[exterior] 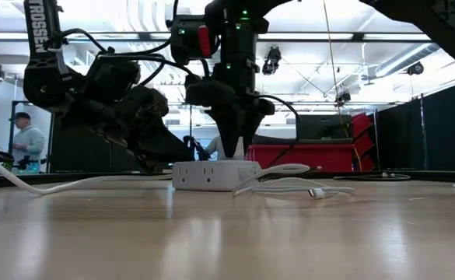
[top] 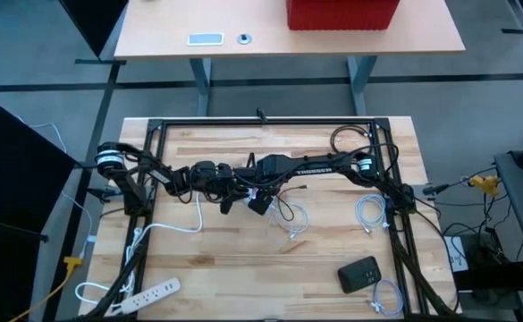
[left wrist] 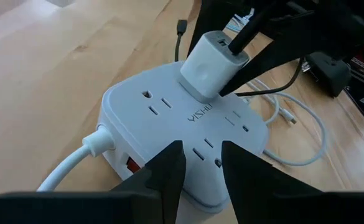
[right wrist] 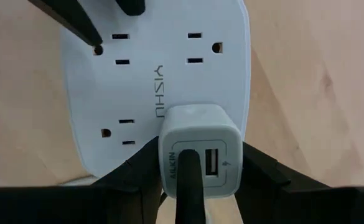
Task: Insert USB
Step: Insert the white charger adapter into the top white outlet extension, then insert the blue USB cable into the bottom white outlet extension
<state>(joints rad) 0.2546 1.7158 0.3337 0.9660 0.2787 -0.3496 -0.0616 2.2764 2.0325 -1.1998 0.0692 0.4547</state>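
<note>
A white multi-outlet block (left wrist: 169,106) lies flat on the wooden table (top: 243,268) between the two arms, its white cord (left wrist: 76,165) leading off one side. A white USB charger cube (right wrist: 200,143) stands plugged into the block's top. A black cable (left wrist: 244,37) sits in one of the cube's two USB ports (right wrist: 188,163). My right gripper (right wrist: 200,171) points down over the cube, shut on it. My left gripper (left wrist: 200,155) slants down onto the block, its fingers a little apart with nothing between them. My left gripper sets its two fingertips (right wrist: 85,31) on the block's top face (left wrist: 200,140), near one edge among the outlets. It comes slanting down from the table's left. The block stays flat on the table. My right gripper pinches the charger cube by two opposite sides (right wrist: 236,155) between its two fingers, from above, pointing down. The cube stands upright in the block. The black cable runs up out of the port between the fingers.
Loose white cables (top: 292,219) (top: 368,215) lie right of the block. A black device (top: 359,273) sits near the front right and a white power strip (top: 149,291) near the front left. A person (exterior: 26,140) stands in the room behind.
</note>
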